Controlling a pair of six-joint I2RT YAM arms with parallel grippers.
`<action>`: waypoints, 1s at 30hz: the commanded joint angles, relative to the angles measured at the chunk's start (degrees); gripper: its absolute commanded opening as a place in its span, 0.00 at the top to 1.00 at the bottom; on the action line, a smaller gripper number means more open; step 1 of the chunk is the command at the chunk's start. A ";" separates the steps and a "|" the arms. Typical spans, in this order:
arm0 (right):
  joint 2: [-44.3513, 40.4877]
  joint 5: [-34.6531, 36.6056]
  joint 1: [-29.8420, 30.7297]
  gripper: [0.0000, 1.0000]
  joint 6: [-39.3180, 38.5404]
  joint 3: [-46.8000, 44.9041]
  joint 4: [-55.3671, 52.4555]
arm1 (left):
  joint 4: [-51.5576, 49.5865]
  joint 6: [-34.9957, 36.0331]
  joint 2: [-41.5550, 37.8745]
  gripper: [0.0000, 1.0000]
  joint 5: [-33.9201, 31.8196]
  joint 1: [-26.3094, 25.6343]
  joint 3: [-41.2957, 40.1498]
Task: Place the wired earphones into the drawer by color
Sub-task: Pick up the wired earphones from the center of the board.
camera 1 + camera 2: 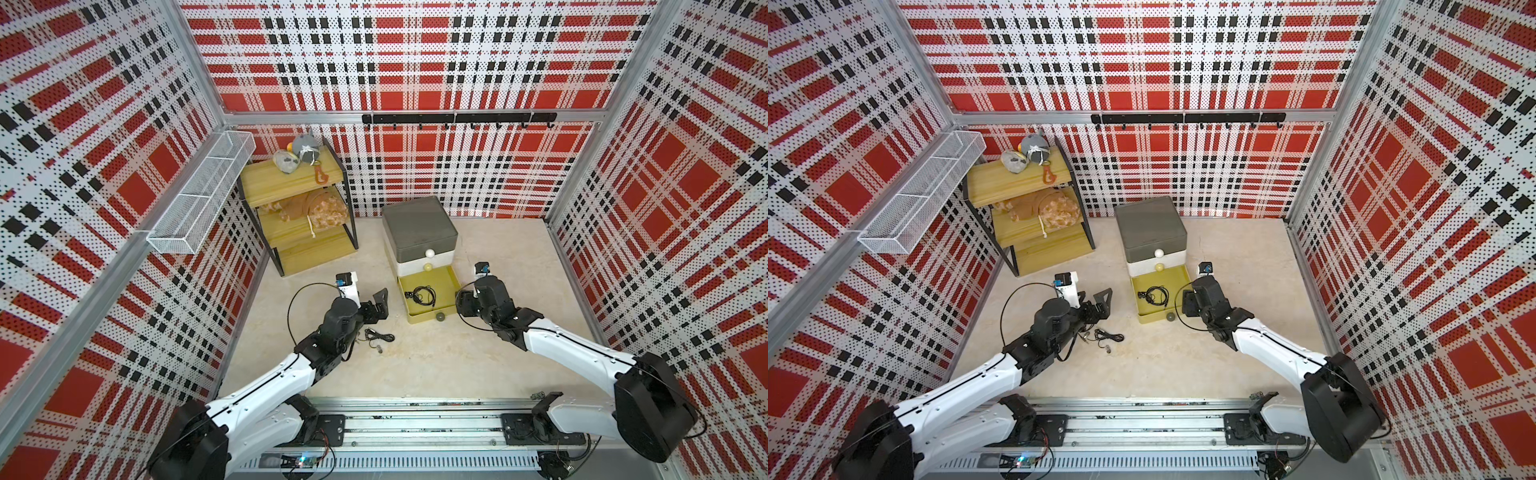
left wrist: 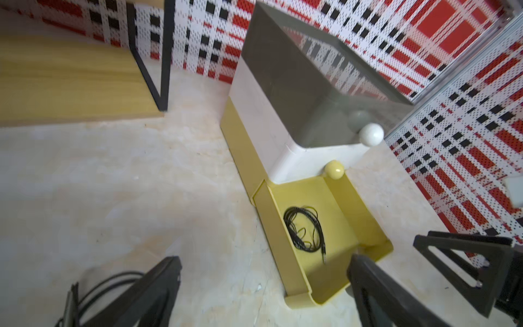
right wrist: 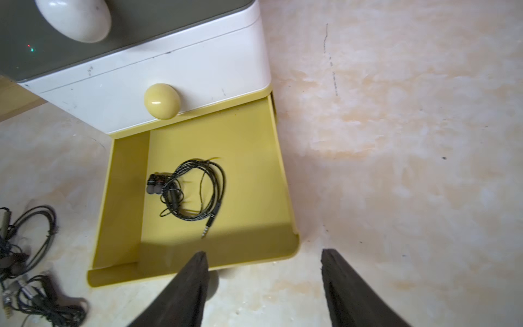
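The open drawer [image 3: 124,198] holds one black earphones bundle [image 3: 192,189], loose earphones [image 1: 376,336] wait on the counter [image 1: 415,365]; left gripper [image 2: 263,259] and right gripper [image 3: 263,253] gape empty.

An earphone bundle [image 1: 420,296] lies in the drawer chest's [image 1: 417,228] pulled-out bottom tier [image 1: 428,319], right of the shelf rack [image 1: 297,216] in the table's [image 1: 478,365] back-left corner.

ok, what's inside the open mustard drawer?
One coiled black earphone set lies on the floor of the mustard drawer; nothing else is visible. Its back end sits under the white tier, hidden.
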 commanded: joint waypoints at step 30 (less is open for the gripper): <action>-11.85 7.55 -1.11 0.29 -8.99 -12.45 11.48 | -15.25 -18.77 16.09 0.32 3.87 -0.09 3.70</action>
